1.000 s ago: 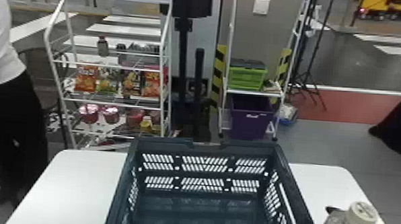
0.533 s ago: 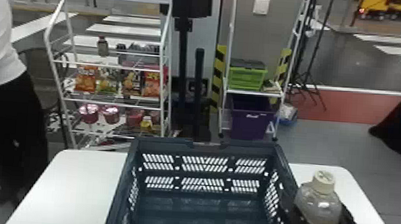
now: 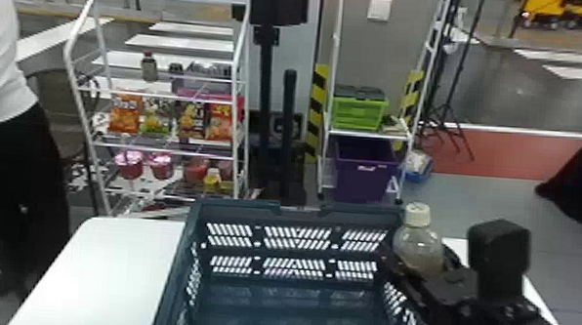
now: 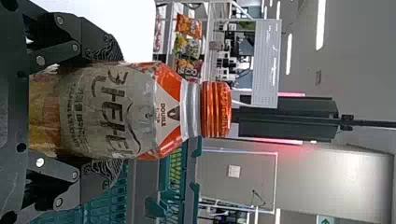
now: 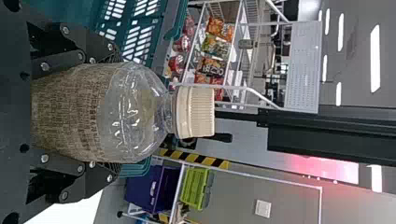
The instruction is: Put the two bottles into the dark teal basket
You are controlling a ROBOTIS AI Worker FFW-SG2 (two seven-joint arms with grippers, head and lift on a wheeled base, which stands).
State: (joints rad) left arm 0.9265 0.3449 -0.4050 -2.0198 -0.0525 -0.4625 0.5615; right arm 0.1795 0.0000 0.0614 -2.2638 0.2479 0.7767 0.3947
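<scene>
The dark teal basket (image 3: pixel 245 208) sits on the white desk (image 3: pixel 101 268), its far edge and right side in plain sight from the head. The right gripper (image 3: pixel 422 267) has its fingers closed around the bottle with the cream cap (image 3: pixel 416 246), gripping its sides. That bottle is upright, cap on, by the basket's far right corner; whether it is above the rim or just outside, I cannot tell.

In the left wrist view, the left gripper (image 4: pixel 116 111) has its fingers clasped on both sides of the bottle with the orange cap (image 4: pixel 173 112). It is upright too, capped, with the basket's slotted side beyond it. Neither bottle is in the basket.
</scene>
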